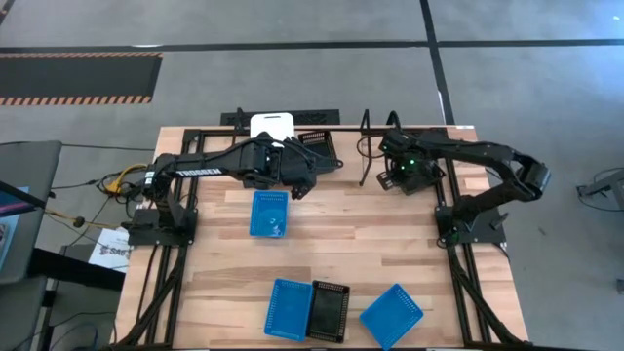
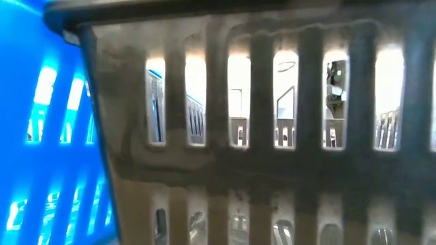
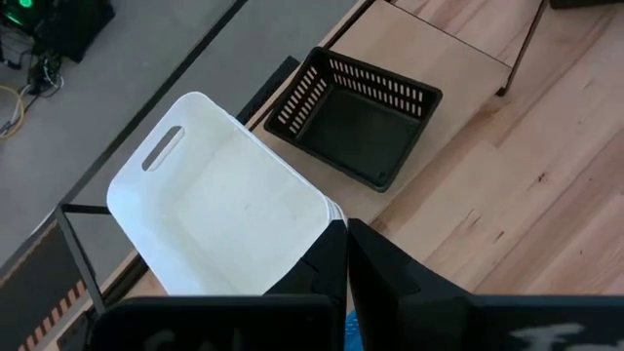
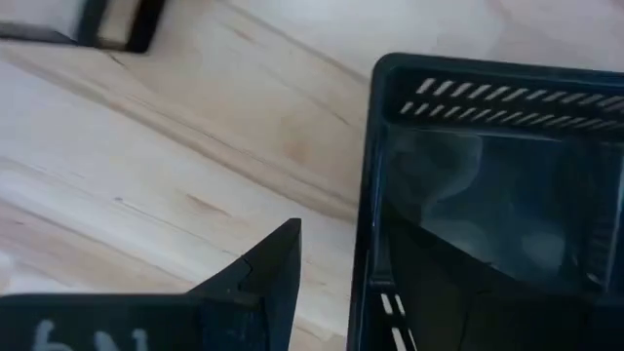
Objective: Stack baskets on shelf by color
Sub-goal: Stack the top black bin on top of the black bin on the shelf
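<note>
The left arm reaches across the back of the table, its left gripper (image 3: pixel 346 255) with fingers pressed together and nothing between them, just beside the near corner of the white basket (image 1: pixel 272 126) at the shelf (image 1: pixel 322 121). A black basket (image 3: pixel 353 115) sits on the shelf just beside the white basket. The right arm folds back toward the shelf's right end, the right gripper (image 1: pixel 398 171) hovering with its jaws partly open over the rim of a second black basket (image 4: pixel 492 195); nothing is held. In front of the shelf lies a blue basket (image 1: pixel 270 213); at the table's front edge, far from the shelf, two more blue baskets (image 1: pixel 289 309) (image 1: pixel 392 316) flank a third black basket (image 1: pixel 329 310). The low view is blocked by slotted basket walls, one blue and one dark, right at the lens.
</note>
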Controlling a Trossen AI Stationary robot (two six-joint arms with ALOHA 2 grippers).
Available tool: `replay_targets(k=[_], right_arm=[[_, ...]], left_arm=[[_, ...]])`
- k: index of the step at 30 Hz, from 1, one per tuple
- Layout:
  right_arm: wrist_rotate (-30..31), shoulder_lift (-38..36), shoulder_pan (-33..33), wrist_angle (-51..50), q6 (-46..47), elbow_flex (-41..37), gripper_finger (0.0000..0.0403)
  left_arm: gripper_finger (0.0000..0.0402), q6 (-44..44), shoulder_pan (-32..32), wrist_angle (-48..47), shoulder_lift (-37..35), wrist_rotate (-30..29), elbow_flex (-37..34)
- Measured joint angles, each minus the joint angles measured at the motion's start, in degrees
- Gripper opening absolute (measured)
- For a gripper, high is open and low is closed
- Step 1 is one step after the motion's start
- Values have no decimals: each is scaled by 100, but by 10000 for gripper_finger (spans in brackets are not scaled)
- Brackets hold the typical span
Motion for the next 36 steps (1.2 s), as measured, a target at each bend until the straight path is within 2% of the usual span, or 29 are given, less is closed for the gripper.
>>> replay_targets(k=[8,11,14,19,21,27,32,36], right_arm=[[2,613,172,36,-280,0,176],[2,799,225,19,-446,0,162],[8,932,241,16,-557,0,124],[143,997,232,24,-590,2,27],[201,952,266,26,-651,4,12],[195,393,611,12,-572,2,8],[177,-538,1216,-115,-183,91,5],[162,-1347,1771,-208,116,452,4]], left_arm=[[0,14,-92,0,0,0,0],[0,14,-117,0,0,0,0],[0,9,-132,0,0,1,0],[0,-34,-138,2,0,2,0],[0,-36,-138,2,0,0,0],[0,-56,-136,15,0,2,0],[0,-63,-136,17,0,2,0],[0,-67,-136,29,0,4,0]])
